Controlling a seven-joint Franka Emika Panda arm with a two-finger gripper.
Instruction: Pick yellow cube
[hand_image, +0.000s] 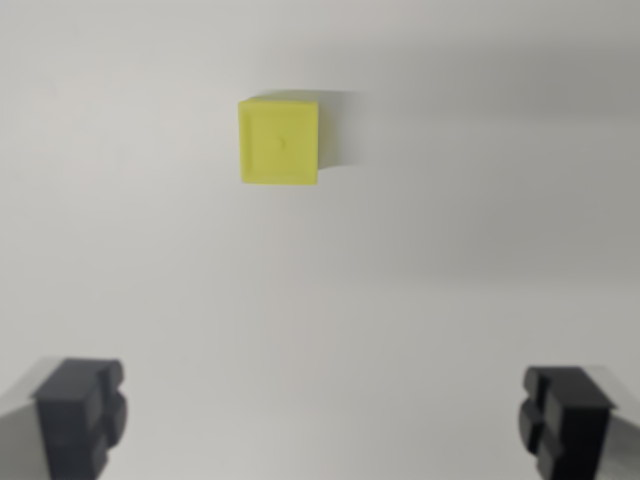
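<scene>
I'm seeing the yellow cube (279, 142) sitting alone on the pale surface (430, 290), far from the wrist camera and slightly left of centre. My gripper (325, 420) is hovering with its fingers (80, 410) spread wide and empty, well apart from it. I'm judging the whole pick remains: approach, descent, closing, lifting.

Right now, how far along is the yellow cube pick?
Done: the claw is open, fingers wide apart at the wrist view's bottom corners. In hand: the approach; the yellow cube sits untouched on the white surface, well above the fingers in the picture and a bit toward the wrist view's left. Left: centre over it, descend, close, lift.
</scene>
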